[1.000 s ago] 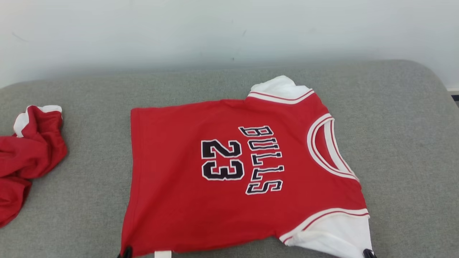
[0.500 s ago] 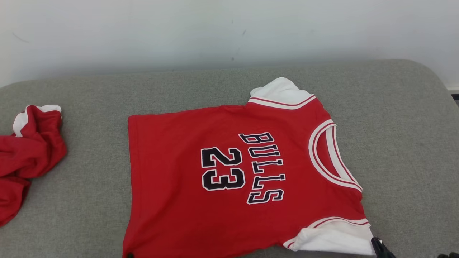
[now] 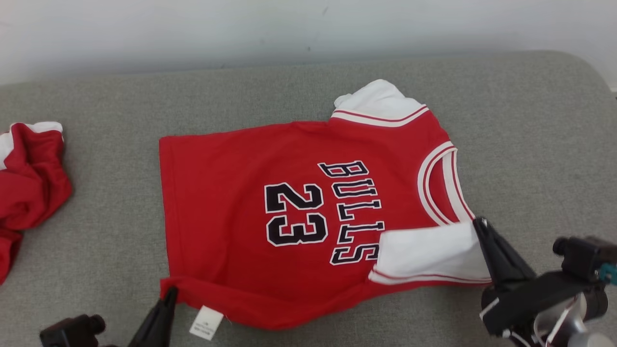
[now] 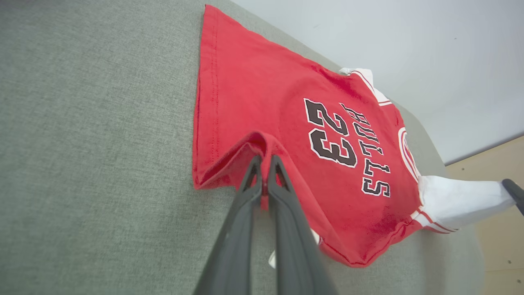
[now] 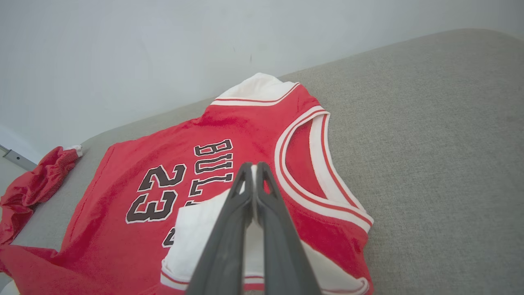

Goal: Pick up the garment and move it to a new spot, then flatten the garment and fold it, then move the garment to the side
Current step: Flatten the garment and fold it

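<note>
Here the red jersey [image 3: 231,193] lies spread on the gray cushion [image 3: 530,135] (number side up); the left gripper [image 3: 171,290] pinches its near hem corner [image 3: 165,284], the right gripper [image 3: 478,223] its white sleeve [image 3: 429,253], folded over the chest.

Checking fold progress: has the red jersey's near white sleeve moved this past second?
Yes. The right gripper has folded the white sleeve inward onto the red jersey, up to its black BULLS lettering.
</note>
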Controlling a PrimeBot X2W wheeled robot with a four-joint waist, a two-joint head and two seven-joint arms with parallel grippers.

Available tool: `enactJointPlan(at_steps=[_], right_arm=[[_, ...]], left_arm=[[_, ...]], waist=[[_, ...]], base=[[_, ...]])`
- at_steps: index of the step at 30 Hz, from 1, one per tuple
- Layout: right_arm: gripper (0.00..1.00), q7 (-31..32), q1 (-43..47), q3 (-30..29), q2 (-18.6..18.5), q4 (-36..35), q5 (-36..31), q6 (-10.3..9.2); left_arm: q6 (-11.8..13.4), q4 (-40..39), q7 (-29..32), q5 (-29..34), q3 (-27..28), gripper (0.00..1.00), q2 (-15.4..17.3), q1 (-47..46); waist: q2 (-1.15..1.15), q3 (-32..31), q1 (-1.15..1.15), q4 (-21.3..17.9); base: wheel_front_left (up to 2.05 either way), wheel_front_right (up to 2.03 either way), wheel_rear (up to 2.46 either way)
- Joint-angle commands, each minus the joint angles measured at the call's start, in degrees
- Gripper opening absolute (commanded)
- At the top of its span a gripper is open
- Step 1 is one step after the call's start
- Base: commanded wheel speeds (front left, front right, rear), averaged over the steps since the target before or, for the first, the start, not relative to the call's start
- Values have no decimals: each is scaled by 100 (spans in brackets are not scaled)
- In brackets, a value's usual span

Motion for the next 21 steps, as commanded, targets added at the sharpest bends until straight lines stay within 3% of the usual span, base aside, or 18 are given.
enactJointPlan(at_steps=[1,10,21], right_arm=[[0,-78,-278,78,-86,114,59,2],[0,-488,-1757,717,-689,1088,228,2],[0,-1012,-2540,1297,-1046,2183,619,1]], left_arm=[[-33,77,-40,-102,71,0,-7,-180],[-99,555,11,-342,261,0,-17,-855],[-191,1242,-52,-356,231,0,-50,-1294]], waist=[[0,184,-1,5],[0,712,-1,67],[0,1017,-1,101]], base=[[0,0,0],[0,0,0],[0,0,0]])
